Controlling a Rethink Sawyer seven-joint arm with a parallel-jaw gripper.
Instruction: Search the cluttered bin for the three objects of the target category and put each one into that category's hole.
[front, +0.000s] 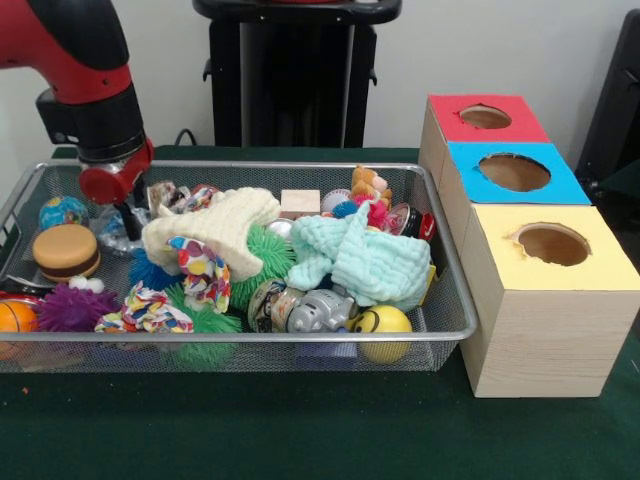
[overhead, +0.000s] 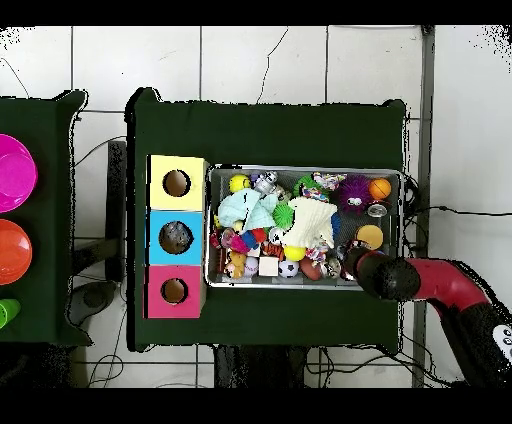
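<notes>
— Where was your pincer (front: 128, 212) at that moment?

— You had the red and black arm (front: 85, 70) reaching down into the wide silver wire-mesh basket (front: 440, 322), at the end farthest from the three wooden boxes. In the front view the pincer's dark tips sat low among the toys, and you could not tell how far apart they stood or whether they held anything.

— And the bottles?

— Right at the pincer, touching or just beside it, lay a crumpled transparent plastic bottle (front: 112, 228), shiny and crinkled. Nearer the camera than the pincer sat a brown toy hamburger (front: 66, 250), and beside the pincer, toward the boxes, a cream knitted cloth (front: 215, 226) lay draped over a green spiky ball (front: 262, 252). A pale mint cloth (front: 362, 258) lay farther that way.

— The target hole?

— Well apart from your pincer, past the basket's other end: the round hole in the bright blue top (front: 514, 172) of the middle pale wooden box, between the red-topped box (front: 485, 117) and the yellow-topped box (front: 552, 244). In the overhead view something grey lay inside that blue hole (overhead: 176, 237).
</notes>
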